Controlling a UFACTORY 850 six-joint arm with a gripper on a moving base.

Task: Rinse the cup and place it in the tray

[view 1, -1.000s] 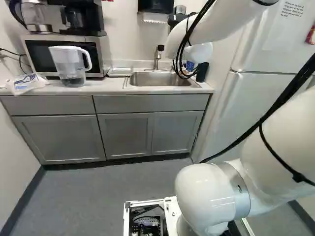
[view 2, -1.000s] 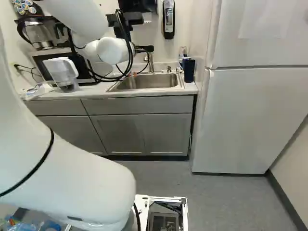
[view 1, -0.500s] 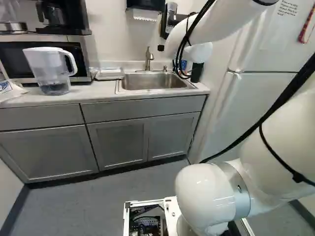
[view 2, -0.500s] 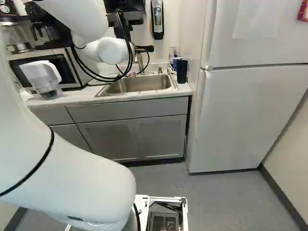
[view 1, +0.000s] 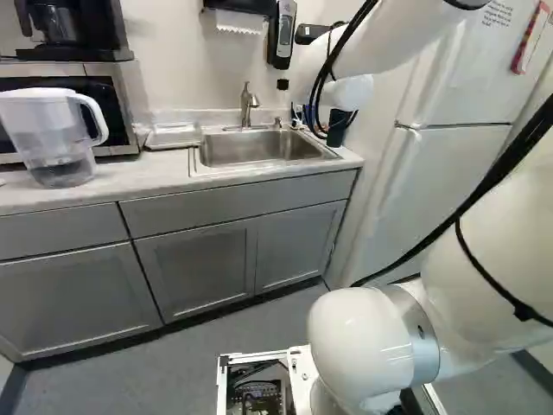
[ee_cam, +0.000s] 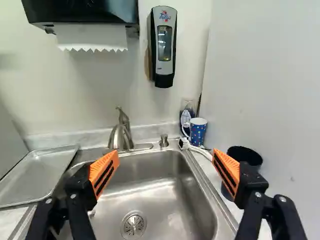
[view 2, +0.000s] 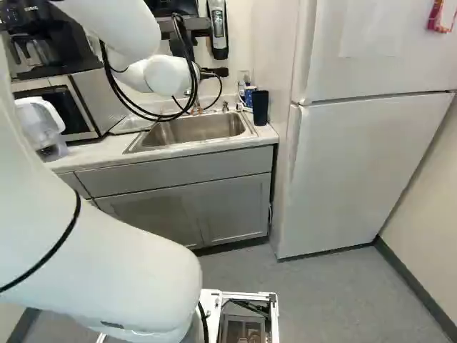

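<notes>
One hand (view 2: 216,72), fingers wide apart, sink (ee_cam: 170,210) ahead, tray (ee_cam: 37,175) beside it, blue cup (ee_cam: 198,134) opposite

Sink (view 1: 259,149) sits in the counter (view 1: 130,186), faucet (view 1: 246,104) behind it, tray (view 1: 177,137) just left. Pitcher (view 1: 59,130) stands upright near the microwave (view 1: 127,91), some liquid inside; coffee maker (view 1: 69,26) is on top of the microwave. Soap dispenser (view 1: 282,35) hangs on the wall. Dark cup (view 1: 336,134) is right of the sink, partly behind cables (view 1: 471,201). Fridge (view 1: 454,151) is at right, arm (view 1: 363,346) in front.
</notes>
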